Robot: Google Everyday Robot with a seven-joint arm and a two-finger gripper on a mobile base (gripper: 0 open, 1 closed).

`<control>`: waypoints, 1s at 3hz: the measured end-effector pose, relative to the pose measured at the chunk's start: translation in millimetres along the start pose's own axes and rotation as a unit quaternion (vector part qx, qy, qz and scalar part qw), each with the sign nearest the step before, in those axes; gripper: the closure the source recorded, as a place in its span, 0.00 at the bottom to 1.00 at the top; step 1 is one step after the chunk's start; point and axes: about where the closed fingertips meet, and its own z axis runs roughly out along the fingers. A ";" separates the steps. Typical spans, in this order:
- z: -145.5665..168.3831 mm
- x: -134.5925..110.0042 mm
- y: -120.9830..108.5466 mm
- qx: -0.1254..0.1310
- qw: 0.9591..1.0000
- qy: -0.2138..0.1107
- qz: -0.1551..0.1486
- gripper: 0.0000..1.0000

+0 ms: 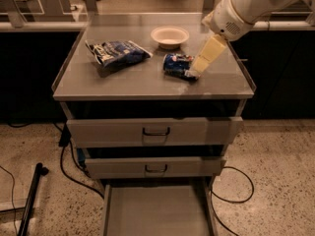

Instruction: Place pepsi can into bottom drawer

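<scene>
The pepsi can (176,65) lies on its side on the grey cabinet top (147,80), right of centre. My gripper (198,69) reaches down from the upper right, and its pale fingers (208,54) are still well above the can's right end, not touching it. The bottom drawer (157,213) is pulled out at the foot of the cabinet, its flat grey floor bare.
A crinkled blue chip bag (117,51) lies on the left of the top. A white bowl (170,36) stands at the back centre. Two upper drawers (155,131) with dark handles are slightly out. Cables (69,171) trail on the floor, and a dark pole (29,200) lies at lower left.
</scene>
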 end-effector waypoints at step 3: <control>60.9 14.2 -20.5 -0.028 0.999 -0.009 0.041 0.00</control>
